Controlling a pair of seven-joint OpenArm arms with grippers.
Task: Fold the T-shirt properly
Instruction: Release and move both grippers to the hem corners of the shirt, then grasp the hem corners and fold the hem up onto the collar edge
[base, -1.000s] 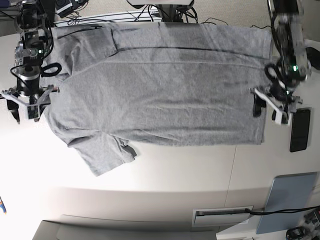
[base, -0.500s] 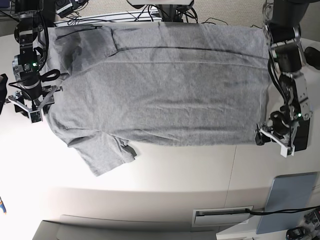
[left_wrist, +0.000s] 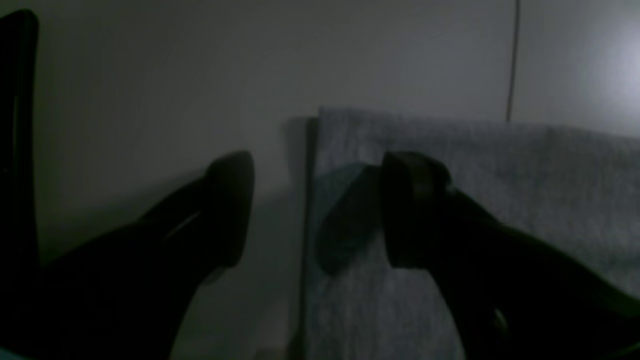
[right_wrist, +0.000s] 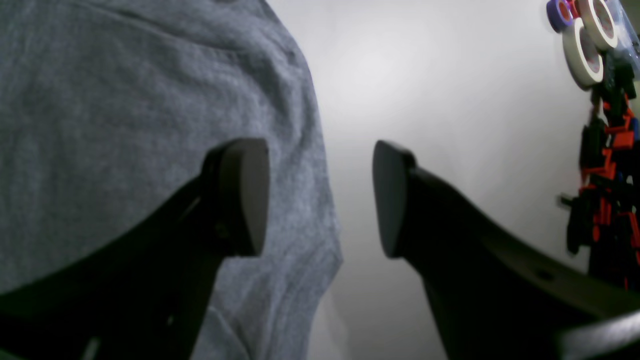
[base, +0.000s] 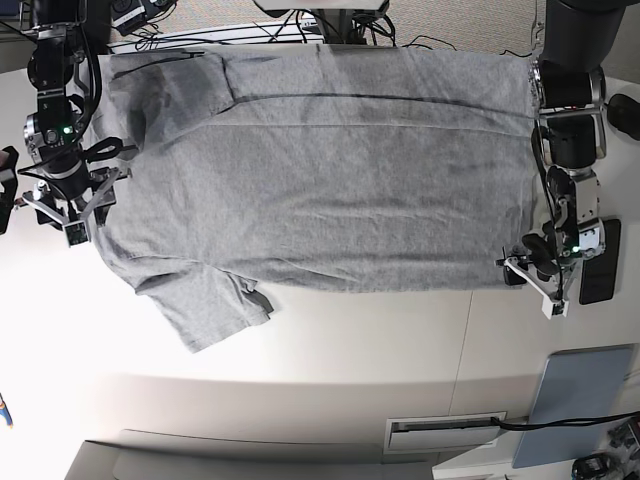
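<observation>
no readable text, labels, or numbers

1. The base view looks straight down from high above the worktop (base: 350, 340), taking in the whole T-shirt (base: 330, 170).
2. The left wrist view sits close behind its end effector (left_wrist: 317, 210), dim, seemingly at the hem corner.
3. The right wrist view, equally close, shares the shirt's opposite edge.
</observation>
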